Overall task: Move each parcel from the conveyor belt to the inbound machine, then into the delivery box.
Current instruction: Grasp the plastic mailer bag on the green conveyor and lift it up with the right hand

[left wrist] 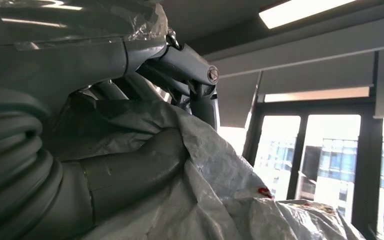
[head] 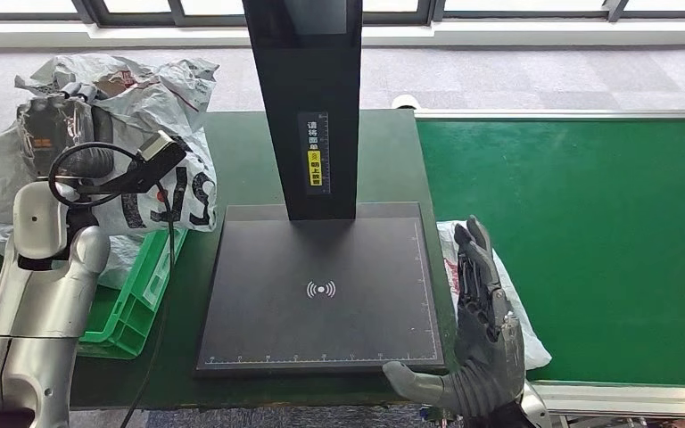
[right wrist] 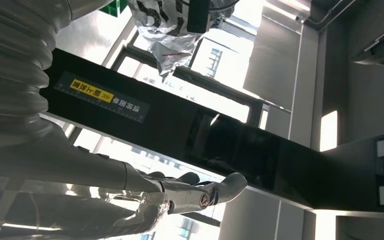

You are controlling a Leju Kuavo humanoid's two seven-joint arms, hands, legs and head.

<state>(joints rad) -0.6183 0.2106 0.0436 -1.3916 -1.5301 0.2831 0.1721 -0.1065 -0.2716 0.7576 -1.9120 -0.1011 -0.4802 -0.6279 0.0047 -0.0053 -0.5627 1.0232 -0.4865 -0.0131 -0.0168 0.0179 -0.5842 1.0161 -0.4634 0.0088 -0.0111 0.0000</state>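
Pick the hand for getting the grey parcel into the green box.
Left. The left hand already grips the grey parcel above the green box; the right hand rests open by the conveyor belt.

wireless-signal icon on scanner plate (head: 320,289)

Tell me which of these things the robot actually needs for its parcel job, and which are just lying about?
Needed for the job:
grey parcel held by the left hand
white parcel
conveyor belt
scanner pad
green box
right hand

Just lying about:
dark table
windows
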